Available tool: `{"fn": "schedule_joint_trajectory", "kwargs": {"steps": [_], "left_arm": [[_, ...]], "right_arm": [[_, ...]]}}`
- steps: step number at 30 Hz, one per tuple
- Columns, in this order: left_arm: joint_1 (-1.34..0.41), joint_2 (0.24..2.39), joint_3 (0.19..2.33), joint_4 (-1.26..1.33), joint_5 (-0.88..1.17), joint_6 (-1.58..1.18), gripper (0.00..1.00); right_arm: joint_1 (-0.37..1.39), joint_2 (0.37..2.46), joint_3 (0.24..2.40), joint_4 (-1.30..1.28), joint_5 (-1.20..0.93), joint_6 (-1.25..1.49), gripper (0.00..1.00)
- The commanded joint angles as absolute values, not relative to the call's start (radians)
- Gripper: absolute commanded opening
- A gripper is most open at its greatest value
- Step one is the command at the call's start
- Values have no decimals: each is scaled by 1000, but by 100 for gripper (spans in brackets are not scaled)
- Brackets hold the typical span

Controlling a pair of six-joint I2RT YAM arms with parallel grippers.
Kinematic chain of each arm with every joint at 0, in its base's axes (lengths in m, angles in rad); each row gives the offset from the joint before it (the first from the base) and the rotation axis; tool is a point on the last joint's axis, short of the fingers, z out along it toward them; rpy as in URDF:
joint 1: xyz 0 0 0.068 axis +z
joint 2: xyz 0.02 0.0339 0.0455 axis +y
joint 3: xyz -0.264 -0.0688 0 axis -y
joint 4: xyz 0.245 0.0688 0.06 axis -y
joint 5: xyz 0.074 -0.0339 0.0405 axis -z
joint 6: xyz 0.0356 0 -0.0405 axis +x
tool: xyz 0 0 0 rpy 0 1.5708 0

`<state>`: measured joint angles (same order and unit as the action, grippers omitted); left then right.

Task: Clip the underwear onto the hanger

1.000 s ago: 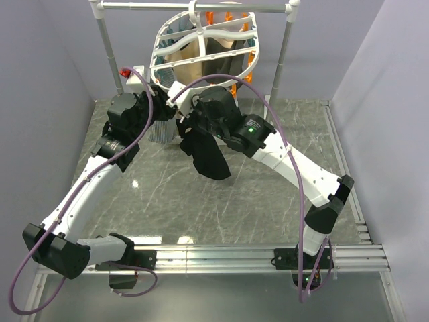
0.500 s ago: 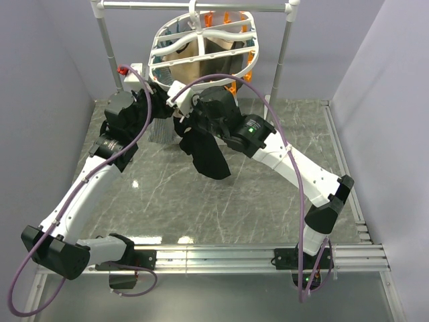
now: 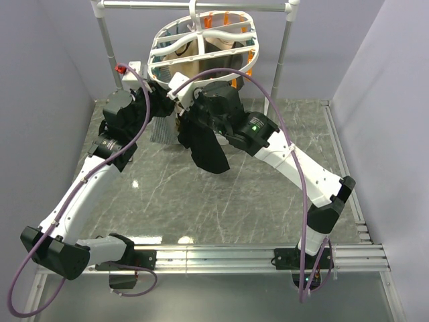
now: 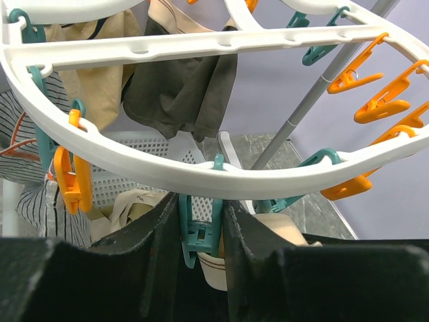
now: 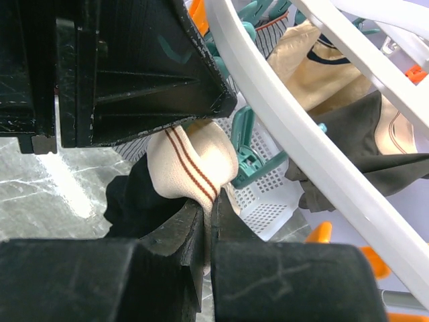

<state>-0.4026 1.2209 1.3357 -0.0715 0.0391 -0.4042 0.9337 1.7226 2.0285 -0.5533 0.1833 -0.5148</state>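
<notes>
The white oval hanger (image 3: 201, 40) hangs from the rail; its rim (image 4: 201, 178) crosses the left wrist view and also shows in the right wrist view (image 5: 295, 134). The black underwear (image 3: 206, 149) hangs from my right gripper (image 3: 189, 114), which is shut on its beige, red-striped waistband (image 5: 191, 168). My left gripper (image 4: 201, 228) is slightly open around a teal clothespin (image 4: 199, 225) under the hanger's rim. The waistband (image 4: 216, 268) sits right below that clothespin. My left gripper (image 3: 164, 104) meets the right one beneath the hanger's front edge.
A white perforated basket (image 4: 127, 178) with pale garments stands behind the grippers. Beige and dark garments (image 4: 177, 94) hang from the hanger, with orange clothespins (image 4: 382, 94) and a striped cloth (image 4: 30, 194). The grey rail stand's post (image 3: 281, 57) rises at the back right.
Both grippers have moved slightly up and back toward the hanger's rim, carrying the underwear with them. The hanger has tilted a little.
</notes>
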Motion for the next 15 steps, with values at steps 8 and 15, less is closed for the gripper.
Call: {"fn": "schedule_joint_trajectory", "kwargs": {"steps": [8, 15], "left_arm": [[-405, 1201, 1393, -29, 23, -380, 40], [-403, 1197, 1393, -20, 23, -380, 47]], "right_arm": [[931, 1732, 2079, -479, 206, -506, 0], [927, 1736, 2092, -466, 212, -499, 0]]}}
